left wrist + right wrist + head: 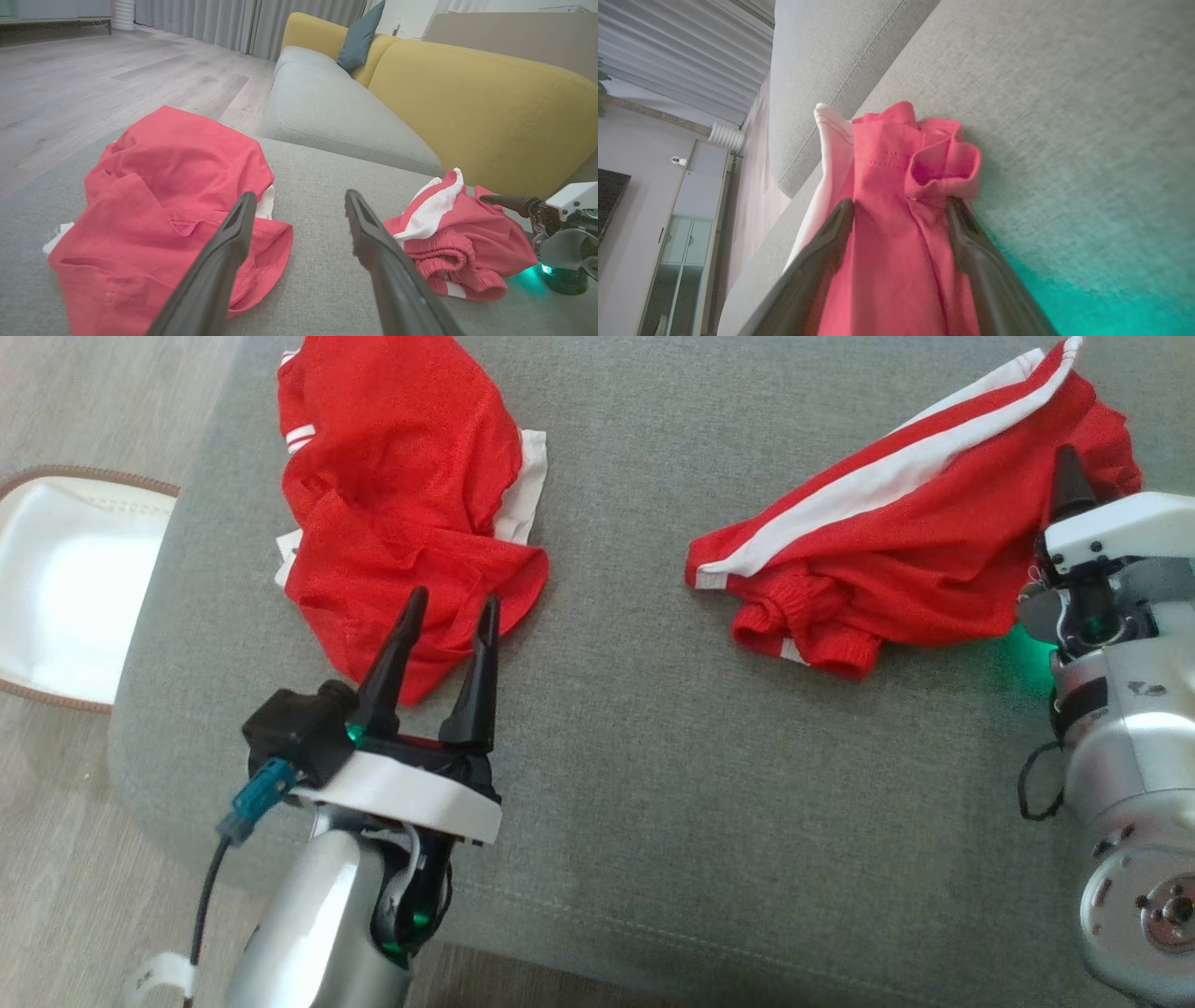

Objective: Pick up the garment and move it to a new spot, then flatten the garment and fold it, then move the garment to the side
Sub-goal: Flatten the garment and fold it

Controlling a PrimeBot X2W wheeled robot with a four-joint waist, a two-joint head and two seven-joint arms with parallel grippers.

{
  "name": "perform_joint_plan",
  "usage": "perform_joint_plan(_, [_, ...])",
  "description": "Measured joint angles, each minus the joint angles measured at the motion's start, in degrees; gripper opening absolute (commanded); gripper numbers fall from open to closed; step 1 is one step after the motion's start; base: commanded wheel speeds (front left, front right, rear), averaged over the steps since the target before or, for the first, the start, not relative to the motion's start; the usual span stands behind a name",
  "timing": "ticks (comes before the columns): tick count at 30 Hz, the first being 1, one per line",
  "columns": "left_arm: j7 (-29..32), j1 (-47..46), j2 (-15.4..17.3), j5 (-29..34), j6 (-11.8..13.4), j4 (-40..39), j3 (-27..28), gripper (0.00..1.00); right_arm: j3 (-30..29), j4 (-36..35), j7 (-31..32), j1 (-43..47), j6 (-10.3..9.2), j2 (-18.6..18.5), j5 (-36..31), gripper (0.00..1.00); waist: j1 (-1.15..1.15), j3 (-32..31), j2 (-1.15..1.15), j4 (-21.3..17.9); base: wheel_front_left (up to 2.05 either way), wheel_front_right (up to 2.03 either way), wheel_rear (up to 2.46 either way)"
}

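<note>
Starting pickup | left claw (455,595) apart above left red garment (401,476) | right claw (901,203) apart, straddling right red garment (887,551) | both crumpled on cushion (607,756); moving, flattening, folding remain

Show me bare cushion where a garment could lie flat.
Widest bare patch: the grey cushion between the crumpled red garment on the left and the striped red garment on the right, running down to the near edge. Crowded: both sides, where the garments lie with the left gripper and right gripper at them.
</note>
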Motion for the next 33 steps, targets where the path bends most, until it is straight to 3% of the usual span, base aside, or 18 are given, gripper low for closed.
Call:
perform_joint_plan(8, [0.0,0.0,0.0,0.0,0.0,-0.1,-0.6,1.0,-2.1,3.1,-2.7,-1.6,-0.01,-1.1,-6.9,1.0,0.0,0.3,0.0,0.7,0.0,0.0,0.0])
perform_joint_plan(10, [0.0,0.0,0.0,0.0,0.0,-0.1,-0.6,1.0,-3.0,3.6,-3.5,-1.6,0.0,-1.2,-9.0,0.0,0.0,0.3,0.0,0.7,0.0,0.0,0.0])
perform_joint_plan(24, [0.0,0.1,0.0,0.0,0.5,0.2,-0.5,1.0,-11.9,5.5,-9.7,-0.7,0.02,-1.0,-16.2,0.0,0.0,-2.1,0.0,-2.5,0.0,0.0,0.0])
perform_joint_plan(33, [0.0,2.7,0.0,1.1,0.5,0.3,0.1,1.0,-18.6,2.6,-14.8,7.1,0.02,-0.6,-18.2,0.0,0.0,-6.1,0.0,-7.0,0.0,0.0,0.0])
